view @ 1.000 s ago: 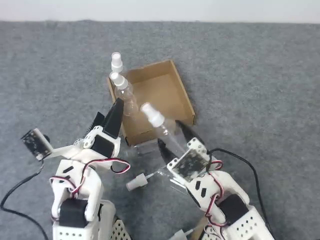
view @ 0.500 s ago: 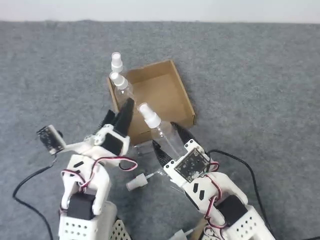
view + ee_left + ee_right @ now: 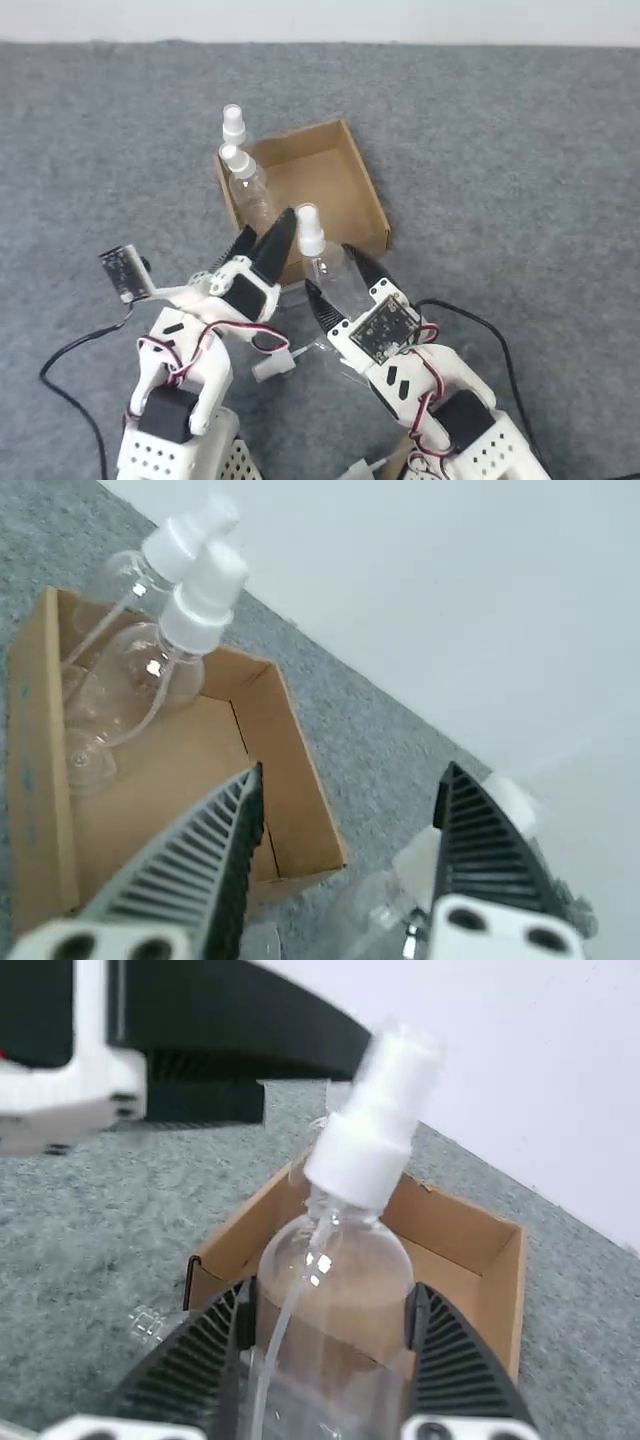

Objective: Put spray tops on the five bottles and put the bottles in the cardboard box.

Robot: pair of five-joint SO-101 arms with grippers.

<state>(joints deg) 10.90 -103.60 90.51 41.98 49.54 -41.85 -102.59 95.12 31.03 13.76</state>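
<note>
**Right claw** [image 3: 330, 270] [image 3: 330, 1295]: one. Black ribbed fingers on a white body, closed around the belly of the held bottle [image 3: 325, 262] [image 3: 335, 1260]. It stands just near of the near wall of the box [image 3: 366, 190] [image 3: 290, 770] [image 3: 480, 1230], with the bottle close to upright.

**Left claw** [image 3: 268, 226] [image 3: 352, 775]: one, same make. Fingers are spread wide with nothing between them. It is just left of the held bottle, tips at the box's near wall. One finger is just beside that bottle's spray top [image 3: 309, 228] [image 3: 375, 1120]; whether they touch cannot be told.

**Capped bottles**: three. All are clear, glossy and round-shouldered, each with a white ribbed pump top and a thin dip tube.
- One is the held bottle.
- The inner bottle [image 3: 250, 195] [image 3: 150, 675] stands inside the box at its far left corner.
- The far bottle [image 3: 233, 125] [image 3: 125, 580] is just beyond the inner bottle at the same corner. Whether its base is inside the box cannot be told.

**Loose tops** [image 3: 275, 365]: two. White, lying on their sides on the tabletop [image 3: 500, 150] [image 3: 80, 1220] between the two arms.

**Neck** [image 3: 150, 1325]: one. Clear and threaded, low on the tabletop near the box; the rest of it is hidden.

**Box**: one. Brown cardboard, square, shallow and open-topped, with a bare floor apart from the far left corner.

**Tabletop**: one. Grey, felt-like, with a coarse nap.
</note>
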